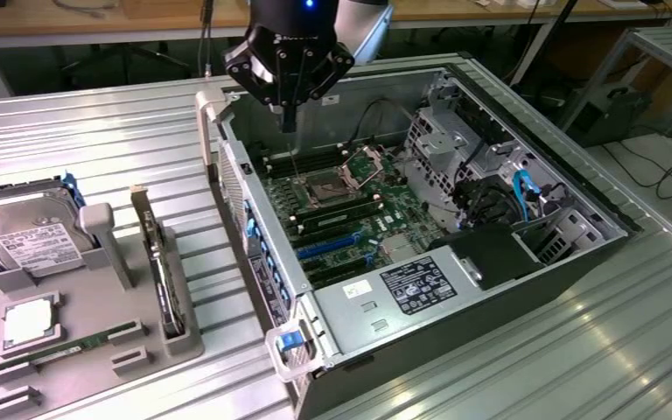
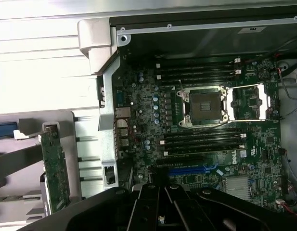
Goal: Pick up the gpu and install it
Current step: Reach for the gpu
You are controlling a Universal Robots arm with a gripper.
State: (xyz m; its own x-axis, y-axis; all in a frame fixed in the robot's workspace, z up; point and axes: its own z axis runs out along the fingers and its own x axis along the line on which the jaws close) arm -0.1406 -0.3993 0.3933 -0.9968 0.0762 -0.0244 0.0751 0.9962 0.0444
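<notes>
Fingers point(image 1: 288, 109) on the black gripper point(image 1: 290, 129) are pressed together with nothing between them. Directions below go by the exterior view.

The big open black-and-silver computer case point(image 1: 523, 315) lies on its side across the middle with its green motherboard point(image 1: 348, 219) exposed. The gripper hangs above the board's 11 o'clock corner. At 8 o'clock from the case sits the grey moulded parts tray point(image 1: 91, 372), which carries a silver boxy hard drive with a white label point(image 1: 27, 236) at its 11 o'clock end.

The gpu point(image 1: 161, 271), a thin green circuit card with a silver metal end bracket, stands on edge in a slot along the tray's 3 o'clock side. That puts it roughly 7 o'clock from the gripper, well apart and untouched. A narrow green memory stick point(image 1: 73, 347) lies flat near the tray's 6 o'clock end.

I judge the pickup has not begun. To do it well, I'd spread the fingers before coming down and line them across the card's thickness. I'd pinch the bare top edge rather than the chips, then lift straight so the card doesn't bind in its slot.
</notes>
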